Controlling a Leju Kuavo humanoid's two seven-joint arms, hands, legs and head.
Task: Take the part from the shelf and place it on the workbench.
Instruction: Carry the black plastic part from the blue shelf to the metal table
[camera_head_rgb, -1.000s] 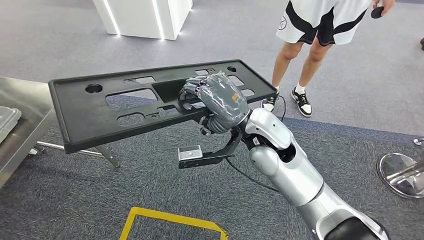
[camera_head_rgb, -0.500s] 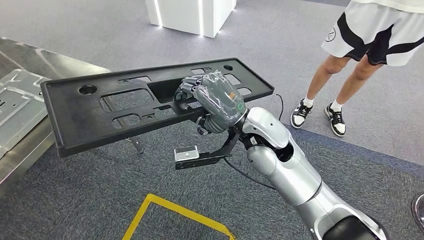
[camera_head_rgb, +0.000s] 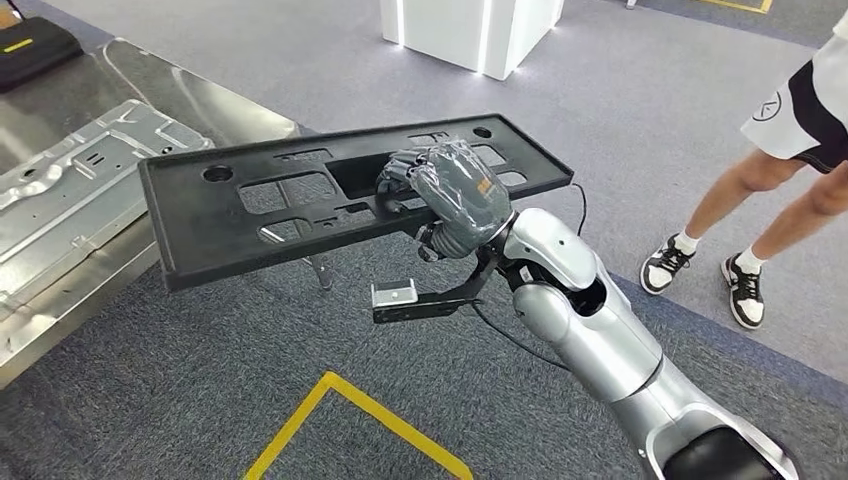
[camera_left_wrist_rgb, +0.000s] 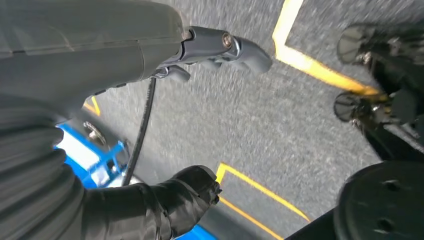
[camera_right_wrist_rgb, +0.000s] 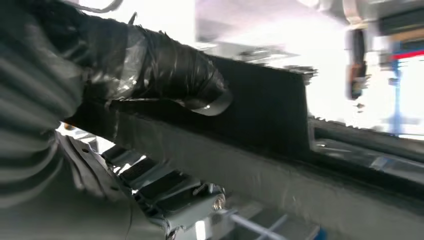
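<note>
Head view showed us carrying the part (camera_head_rgb: 300, 200), a long black panel with cut-outs, in our right robot hand (camera_head_rgb: 450, 195), whose fingers were curled through a central opening and clenched on the near rim. The panel was held level in the air, clear of any surface, its long axis running across us, so most of its length reached out to the left of the grip. The steel counter (camera_head_rgb: 215, 105) lay further left and a little ahead, already bearing a stamped metal sheet (camera_head_rgb: 70, 190); the part's far end hung just beside its edge. Our left robot hand (camera_left_wrist_rgb: 150, 120) hung low over the carpet with fingers loosely apart, holding nothing. We judged the placement would call for a leftward carry, led by that free end.
</note>
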